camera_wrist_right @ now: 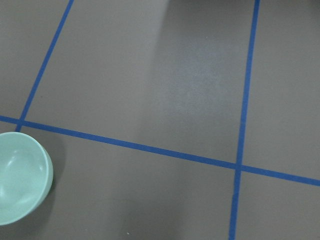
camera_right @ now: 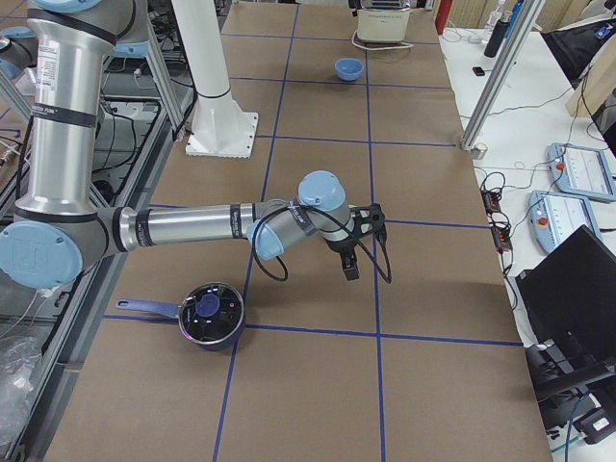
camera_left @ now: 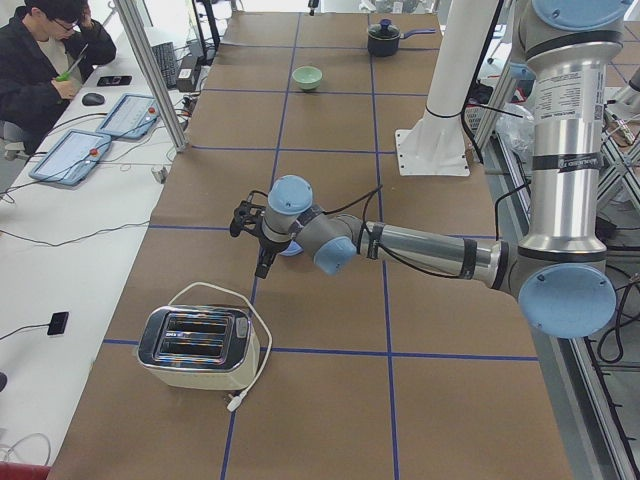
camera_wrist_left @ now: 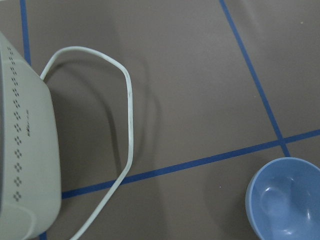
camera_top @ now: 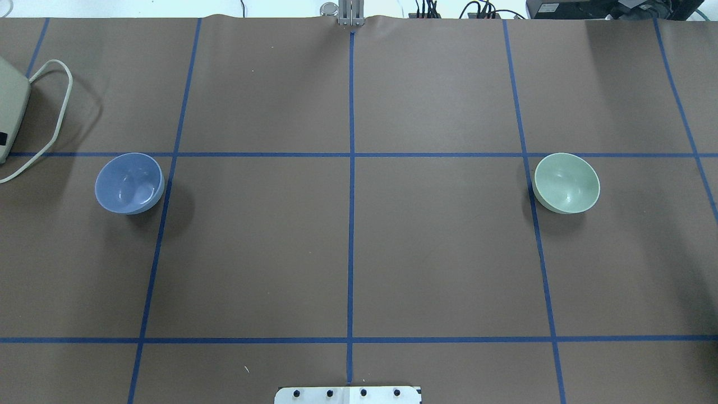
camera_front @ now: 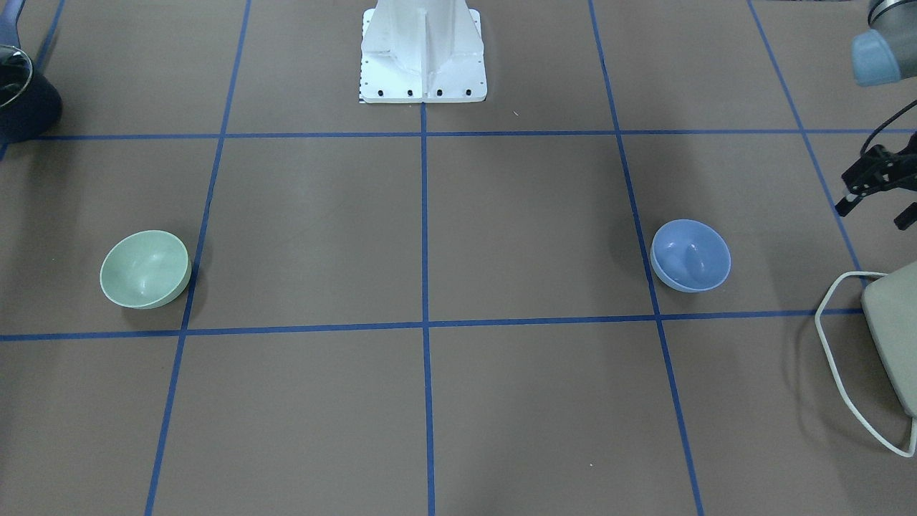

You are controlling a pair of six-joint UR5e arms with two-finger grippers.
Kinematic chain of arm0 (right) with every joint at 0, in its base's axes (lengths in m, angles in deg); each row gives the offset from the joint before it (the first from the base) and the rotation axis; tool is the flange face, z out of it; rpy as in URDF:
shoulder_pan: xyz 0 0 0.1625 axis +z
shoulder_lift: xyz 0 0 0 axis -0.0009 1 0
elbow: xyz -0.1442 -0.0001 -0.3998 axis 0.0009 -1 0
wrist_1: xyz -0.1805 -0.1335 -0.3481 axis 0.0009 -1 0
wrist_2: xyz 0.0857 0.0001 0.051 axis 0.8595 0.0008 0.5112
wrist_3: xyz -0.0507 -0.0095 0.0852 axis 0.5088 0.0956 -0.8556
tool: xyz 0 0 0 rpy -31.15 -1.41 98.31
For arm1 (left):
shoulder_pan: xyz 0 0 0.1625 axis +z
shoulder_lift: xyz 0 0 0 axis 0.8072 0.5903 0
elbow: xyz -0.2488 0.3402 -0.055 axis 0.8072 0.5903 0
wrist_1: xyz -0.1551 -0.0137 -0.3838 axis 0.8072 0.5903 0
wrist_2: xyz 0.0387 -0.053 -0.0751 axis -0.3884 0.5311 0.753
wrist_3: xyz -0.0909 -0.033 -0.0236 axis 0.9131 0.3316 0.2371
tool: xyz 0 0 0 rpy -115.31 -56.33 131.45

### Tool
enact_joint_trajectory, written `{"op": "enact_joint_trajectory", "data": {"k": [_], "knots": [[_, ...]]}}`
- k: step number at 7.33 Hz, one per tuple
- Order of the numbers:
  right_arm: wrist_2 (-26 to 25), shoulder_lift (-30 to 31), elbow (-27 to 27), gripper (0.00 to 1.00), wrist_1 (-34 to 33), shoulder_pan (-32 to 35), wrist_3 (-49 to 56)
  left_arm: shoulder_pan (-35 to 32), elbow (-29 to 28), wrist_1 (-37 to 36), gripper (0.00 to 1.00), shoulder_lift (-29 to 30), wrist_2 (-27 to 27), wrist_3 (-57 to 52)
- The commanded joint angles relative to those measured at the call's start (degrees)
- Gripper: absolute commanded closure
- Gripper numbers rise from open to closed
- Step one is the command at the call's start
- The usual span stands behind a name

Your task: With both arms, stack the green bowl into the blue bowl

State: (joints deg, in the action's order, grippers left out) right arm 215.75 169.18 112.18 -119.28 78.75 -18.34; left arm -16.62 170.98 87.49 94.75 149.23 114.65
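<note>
toaster [camera_front: 895, 330]: cut off | pot [camera_front: 29, 107]: cut off | right end effector [camera_right: 354, 262]: open

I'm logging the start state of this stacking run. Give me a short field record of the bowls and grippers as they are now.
green bowl: upright, empty, on the table, robot's right side
blue bowl: upright, empty, robot's left side, near the toaster
stacked: no, bowls far apart
left gripper: above the table beside the blue bowl, jaws apart, holding nothing
right gripper: above the table, touching nothing; jaws apart
also present: lidded pot
</note>
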Motion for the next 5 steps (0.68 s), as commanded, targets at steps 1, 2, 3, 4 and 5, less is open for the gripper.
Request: {"op": "enact_joint_trajectory", "data": {"k": [1, 2, 3, 4, 5], "knots": [[-2.0, 0.0, -0.1, 0.00, 0.4, -2.3, -3.0, 11.2, -0.8, 0.4, 0.01, 1.6, -7.5, 13.2], [-2.0, 0.0, -0.1, 0.00, 0.4, -2.3, -3.0, 14.9, -1.4, 0.9, 0.02, 2.7, -10.4, 15.4], [-2.0, 0.1, -0.1, 0.00, 0.4, -2.3, -3.0, 17.3, -3.0, 1.4, 0.04, 4.2, -12.2, 16.2], [-2.0, 0.2, -0.1, 0.00, 0.5, -2.3, -3.0, 17.7, -5.7, 2.1, 0.26, 6.2, -12.3, 15.7], [-2.0, 0.1, -0.1, 0.00, 0.5, -2.3, -3.0, 17.8, -8.5, 3.8, 0.45, 7.5, -12.3, 15.6]]}}
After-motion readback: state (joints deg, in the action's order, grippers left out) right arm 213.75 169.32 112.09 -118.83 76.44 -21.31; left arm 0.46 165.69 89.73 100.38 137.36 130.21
